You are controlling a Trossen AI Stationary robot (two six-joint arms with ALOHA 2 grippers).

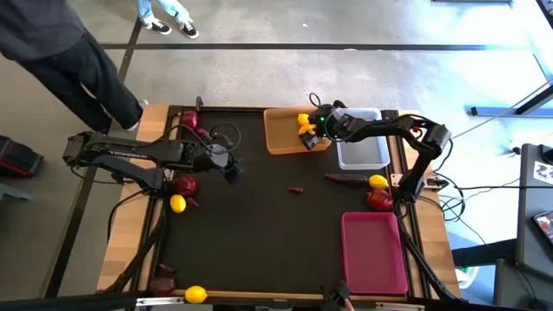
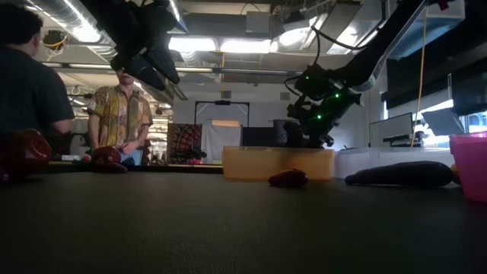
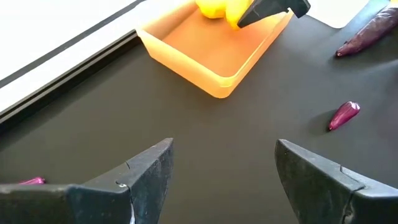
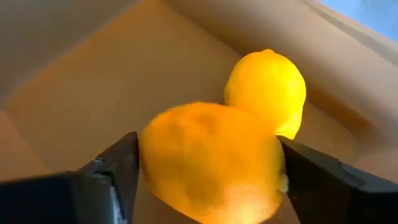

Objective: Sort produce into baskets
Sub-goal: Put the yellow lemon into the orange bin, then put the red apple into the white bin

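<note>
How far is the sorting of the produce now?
Done: one lemon lies in the orange basket. In hand: the right gripper is inside that basket with a second citrus between its fingers. Left: the lemons and red apples on the mat, plus the purple pieces. The pink basket is empty. The left gripper hangs open above the mat.

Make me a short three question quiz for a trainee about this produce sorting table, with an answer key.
1. True or false: the orange basket is empty.
2. Which basket does the right gripper hang over: A magenta, B orange, C white?
3. Fill in: the left gripper stands open over the bare black ____.

Key:
1. False; a lemon lies in it, and an orange-tinted citrus sits between the right gripper's fingers.
2. B.
3. Table.
</note>
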